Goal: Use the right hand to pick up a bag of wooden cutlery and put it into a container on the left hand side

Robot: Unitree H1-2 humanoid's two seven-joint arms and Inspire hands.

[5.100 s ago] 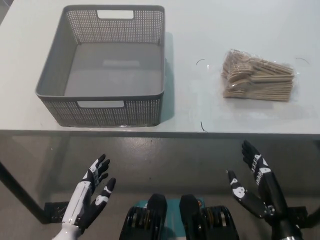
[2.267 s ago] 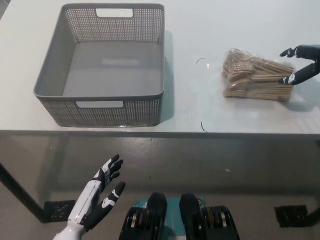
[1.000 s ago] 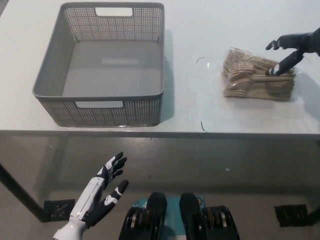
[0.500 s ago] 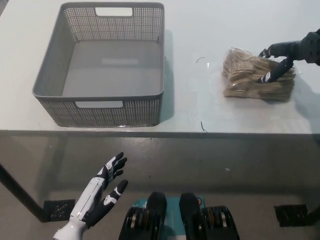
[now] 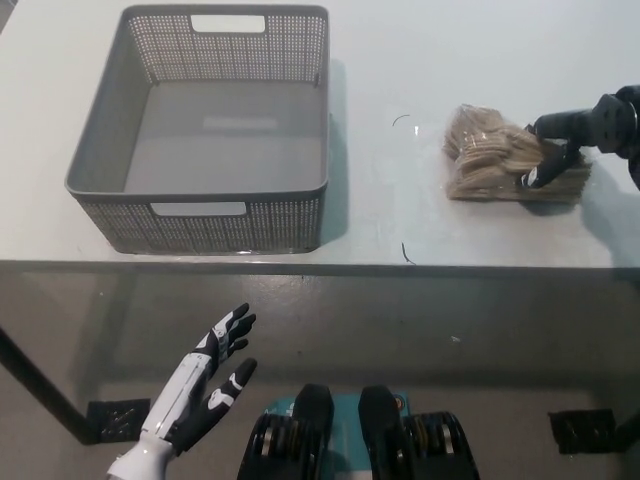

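A clear bag of wooden cutlery (image 5: 492, 155) lies on the white table (image 5: 400, 60) at the right. My black right hand (image 5: 578, 138) comes in from the right edge, its open fingers (image 5: 548, 124) resting against the bag's right end. The bag still rests on the table. The grey perforated basket (image 5: 198, 196) stands empty on the table's left half, about a hand's width left of the bag. My white left hand (image 5: 196, 385) rests open below the table's front edge at the lower left.
The table's front edge runs across the middle of the picture, with dark floor below it. A few thin dark marks (image 5: 405, 252) lie on the table between basket and bag.
My right hand has come up from below the table to the bag's right end and lowered onto it, its fingers still open. The bag's right end looks pressed. The left hand stays low.
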